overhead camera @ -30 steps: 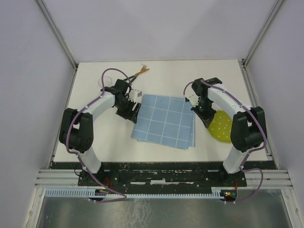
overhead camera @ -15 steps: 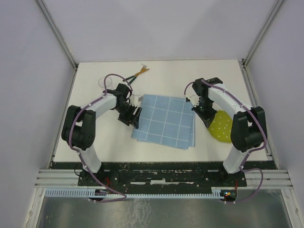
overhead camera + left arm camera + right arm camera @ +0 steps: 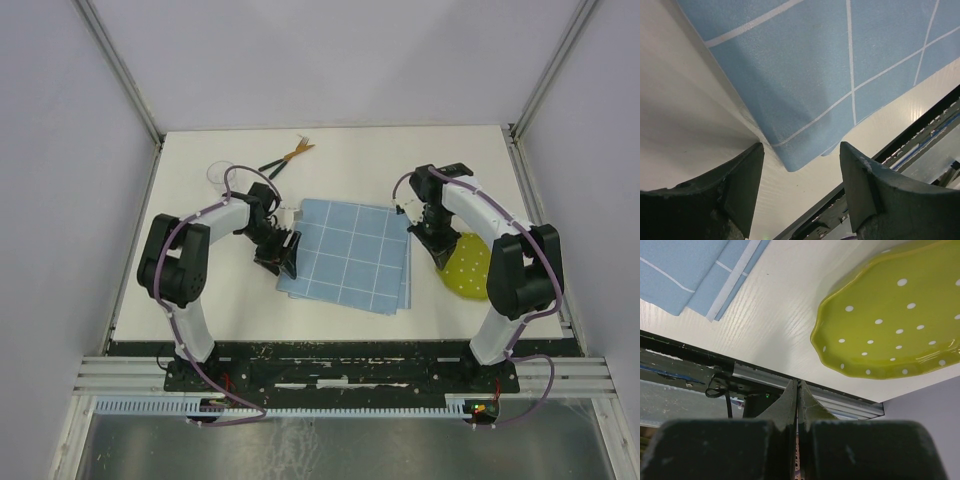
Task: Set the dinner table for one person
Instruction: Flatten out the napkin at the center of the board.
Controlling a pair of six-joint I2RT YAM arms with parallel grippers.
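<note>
The dinner table is a wide off-white top. A light-blue gridded cloth lies folded at its middle. My left gripper hovers open at the cloth's left edge. In the left wrist view the cloth's near corner sits just ahead of the gap of the left gripper, with nothing held. A green white-dotted plate rests to the right of the cloth. My right gripper is shut and empty at the plate's left rim. The right wrist view shows the plate ahead of the right gripper.
Cutlery with orange and dark handles lies at the back of the table. A clear glass stands at the back left. The black mounting rail runs along the near edge. Grey walls and metal posts close in both sides.
My left gripper has slid nearer along the cloth's left edge toward its near corner, and its jaws have narrowed a little. The right arm has hardly moved.
</note>
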